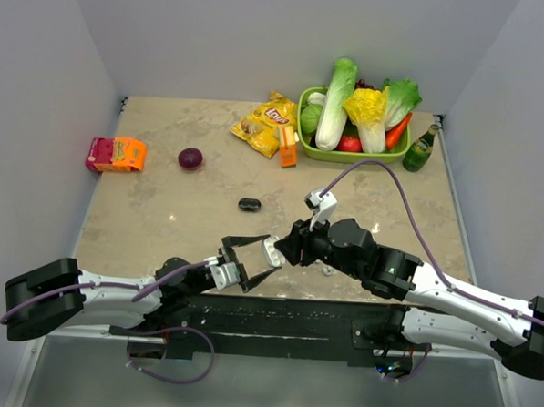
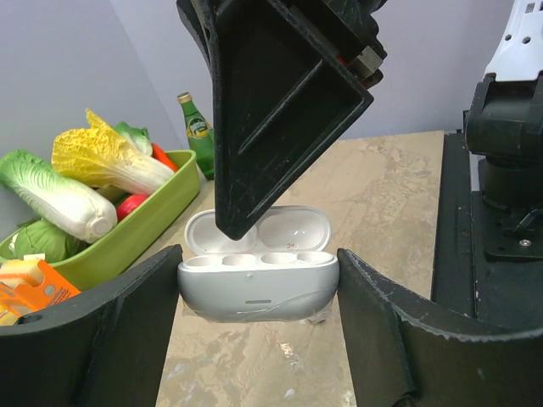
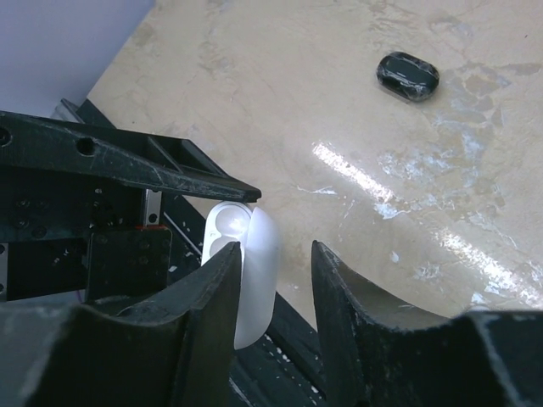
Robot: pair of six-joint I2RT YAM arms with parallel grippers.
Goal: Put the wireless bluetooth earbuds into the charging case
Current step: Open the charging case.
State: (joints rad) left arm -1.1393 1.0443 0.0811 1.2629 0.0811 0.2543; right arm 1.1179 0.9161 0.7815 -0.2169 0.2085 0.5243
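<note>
The only writing you can read is the red "Lay's" logo on the yellow crinkled chips bag (image 1: 265, 123) at the far side of the beige marble-look counter (image 1: 152, 225). The green glass bottle (image 1: 421, 149) beside the green plastic basket (image 1: 366, 157) carries a label, but its words are too small to read. On the outside of the white pill-shaped charging case (image 2: 254, 288) there is a tiny mark, which you also cannot read.

This case is near the front edge of the counter, with the lid open. Your left fingers (image 2: 102, 331) grasp it by its two short ends, one finger against each. Your right fingers (image 3: 365, 314) stand over it, one on each long side. One touches the case and the other keeps a gap, as they are still closing, not yet gripping.

The earbuds you cannot see clearly. The wells of the case show pale round shapes, and you cannot tell if these are buds. A glossy black pill-shaped case (image 1: 249, 204) lies closed farther out on the counter, well apart from both.
</note>
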